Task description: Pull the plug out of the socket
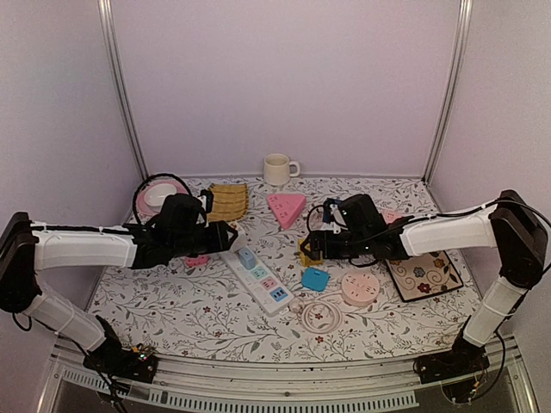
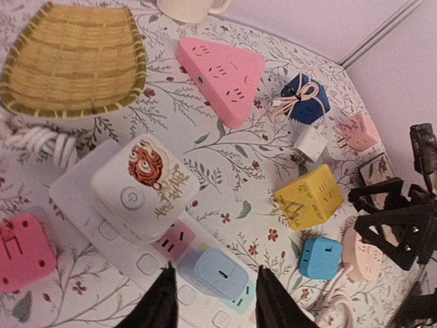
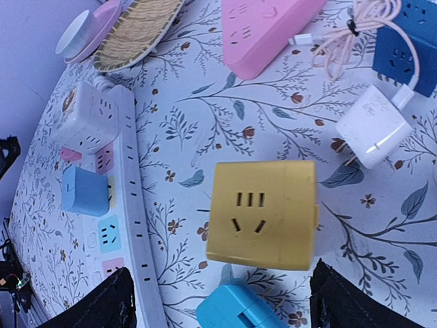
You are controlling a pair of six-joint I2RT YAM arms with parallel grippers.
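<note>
A white power strip (image 1: 258,277) with coloured sockets lies mid-table. A light blue plug (image 2: 220,272) sits in one of its sockets, and a white cube adapter (image 2: 143,184) with a tiger print sits further along. My left gripper (image 2: 215,294) hovers over the blue plug, open, one finger on each side and neither touching it. My right gripper (image 3: 229,304) is open wide over a yellow cube socket (image 3: 265,213) that lies loose on the cloth, with its fingers apart from the cube. In the top view the left gripper (image 1: 225,234) and right gripper (image 1: 312,245) face each other across the strip.
A blue cube plug (image 1: 315,279), a round pink socket (image 1: 360,288) and a coiled cable (image 1: 320,316) lie near the strip. Behind are a pink triangular socket (image 1: 286,209), woven basket (image 1: 227,201), mug (image 1: 277,169) and pink dish (image 1: 155,198). A patterned tile (image 1: 424,275) lies right.
</note>
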